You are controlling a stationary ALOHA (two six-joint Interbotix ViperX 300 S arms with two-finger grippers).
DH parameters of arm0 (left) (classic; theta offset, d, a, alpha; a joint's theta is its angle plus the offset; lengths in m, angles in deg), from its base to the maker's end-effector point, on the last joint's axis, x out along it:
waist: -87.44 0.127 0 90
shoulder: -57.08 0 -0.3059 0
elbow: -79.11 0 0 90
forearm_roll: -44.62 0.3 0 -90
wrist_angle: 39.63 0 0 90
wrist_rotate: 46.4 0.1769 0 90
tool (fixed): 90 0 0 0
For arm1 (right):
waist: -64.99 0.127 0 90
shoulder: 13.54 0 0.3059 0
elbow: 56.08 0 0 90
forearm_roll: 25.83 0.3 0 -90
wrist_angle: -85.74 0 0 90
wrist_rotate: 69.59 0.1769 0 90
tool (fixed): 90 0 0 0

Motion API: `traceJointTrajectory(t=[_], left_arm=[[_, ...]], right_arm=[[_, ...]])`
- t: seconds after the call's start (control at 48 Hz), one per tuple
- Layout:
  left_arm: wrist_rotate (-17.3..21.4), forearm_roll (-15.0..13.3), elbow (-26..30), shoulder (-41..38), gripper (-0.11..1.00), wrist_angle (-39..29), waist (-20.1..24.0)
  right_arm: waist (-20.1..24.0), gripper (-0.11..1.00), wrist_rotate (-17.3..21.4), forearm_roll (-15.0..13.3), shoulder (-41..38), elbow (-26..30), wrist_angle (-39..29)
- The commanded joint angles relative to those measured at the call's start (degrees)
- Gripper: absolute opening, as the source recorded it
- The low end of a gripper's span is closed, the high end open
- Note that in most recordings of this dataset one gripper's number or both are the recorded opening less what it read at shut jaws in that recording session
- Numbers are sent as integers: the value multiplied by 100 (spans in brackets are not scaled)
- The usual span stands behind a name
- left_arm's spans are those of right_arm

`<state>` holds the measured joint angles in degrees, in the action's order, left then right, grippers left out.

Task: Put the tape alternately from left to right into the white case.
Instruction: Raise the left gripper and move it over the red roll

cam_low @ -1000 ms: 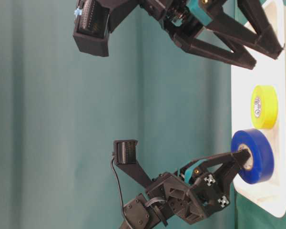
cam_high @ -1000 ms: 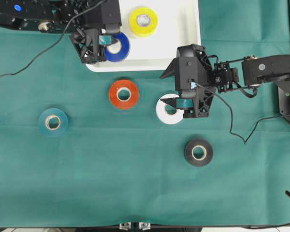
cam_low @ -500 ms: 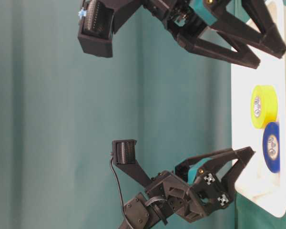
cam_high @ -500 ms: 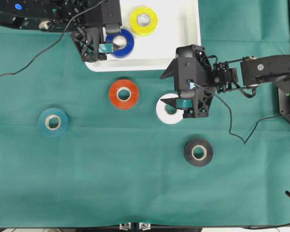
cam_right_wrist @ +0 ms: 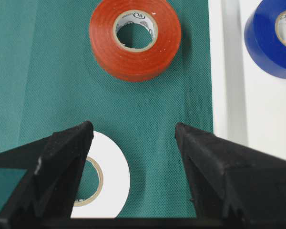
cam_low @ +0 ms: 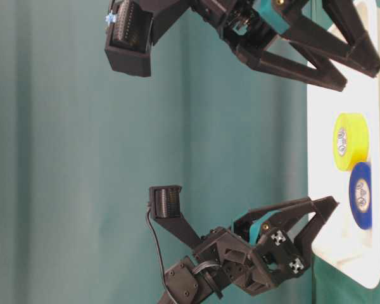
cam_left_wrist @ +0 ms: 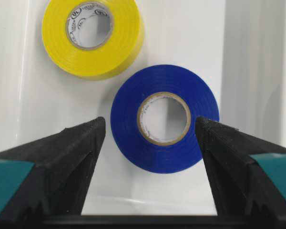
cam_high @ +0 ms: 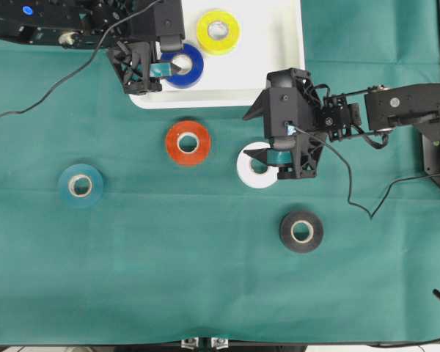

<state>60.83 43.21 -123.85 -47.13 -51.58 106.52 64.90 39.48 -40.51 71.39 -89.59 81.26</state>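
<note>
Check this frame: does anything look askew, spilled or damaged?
Nothing stands out. The yellow roll and blue roll lie flat in the white case; the other four rolls lie flat on the green cloth.

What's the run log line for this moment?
left gripper: open over blue roll | white case: yellow, blue | right gripper: open by white roll

Robot lab bench, green cloth [cam_high: 169, 279], two cabled arms [cam_high: 396, 110]

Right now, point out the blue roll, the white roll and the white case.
blue roll [cam_left_wrist: 164, 118], left wrist view, pale core.
white roll [cam_high: 249, 174], overhead view, band's left side.
white case [cam_high: 275, 70], overhead view, bare floor.
</note>
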Motion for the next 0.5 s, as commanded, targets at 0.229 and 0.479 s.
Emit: traceJointTrajectory(t=[0.229,0.479], left_arm=[[-18,-9,-229,650,93,-193,-413],[-123,-9,-404,817,92,-193,-809]], right_arm=[[9,77,9,-18,53,35,18],[9,77,9,-9,53,44,9]])
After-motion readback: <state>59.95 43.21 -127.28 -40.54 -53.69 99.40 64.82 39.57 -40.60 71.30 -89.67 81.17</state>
